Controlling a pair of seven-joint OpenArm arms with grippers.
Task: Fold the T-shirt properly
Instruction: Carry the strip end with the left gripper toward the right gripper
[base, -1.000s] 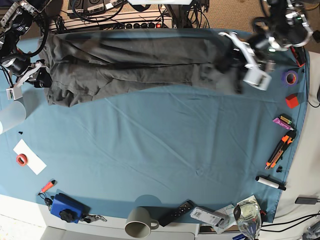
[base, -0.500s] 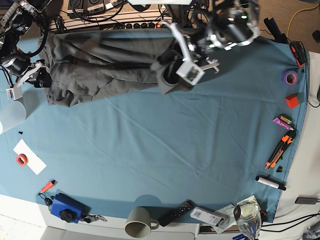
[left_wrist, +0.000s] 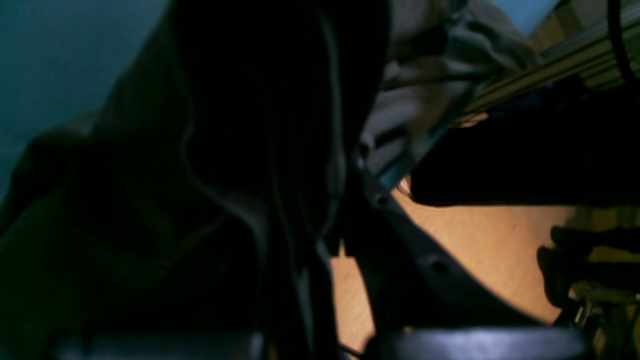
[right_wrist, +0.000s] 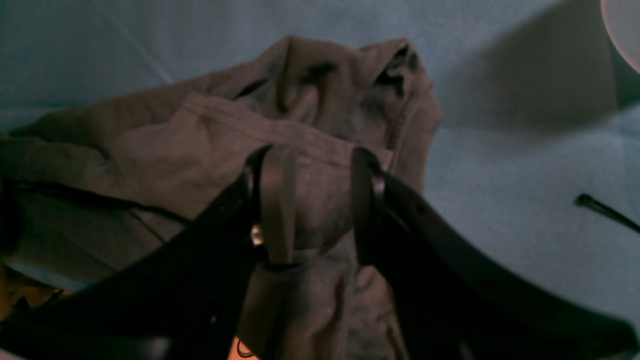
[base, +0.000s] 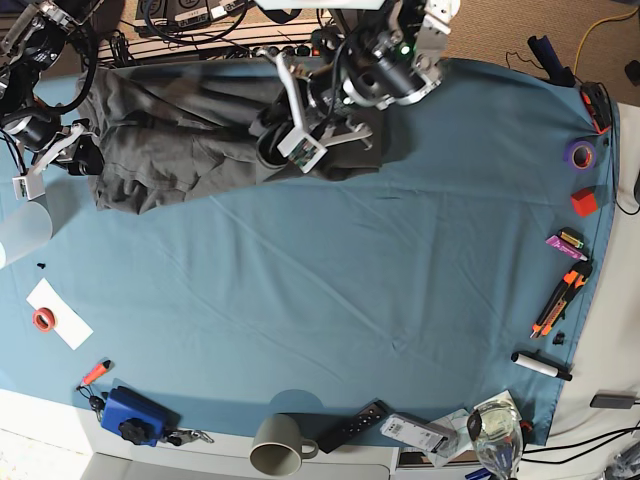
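The T-shirt (base: 190, 140) lies along the far edge of the bench (base: 400, 280), bunched & wrinkly, mostly toward the far left corner as the base view shows it. The left pincer (base: 275, 140) is shut tight on one end of the shirt & holds it up over the middle of the cloth; in its wrist view dark cloth (left_wrist: 200, 175) fills the left half & middle of the pic, so the grip itself can't be seen well. The right pincer (right_wrist: 315, 200) sits at the other end of the shirt, near the left edge of the bench in the base view, w/ its jaws partway apart & a fold of cloth between them; whether it really pinches that fold can't be told. The step looks like folding the shirt in half, end over end. To do it well, the left arm should carry its end low & flat, so the top layer doesn't drag or roll. It should line the held edge up w/ the edge by the right pincer, then let go only when the cloth rests down. The right pincer should keep its end pinned so the bottom layer doesn't slide. The bumps near the left end prob. need smoothing first.
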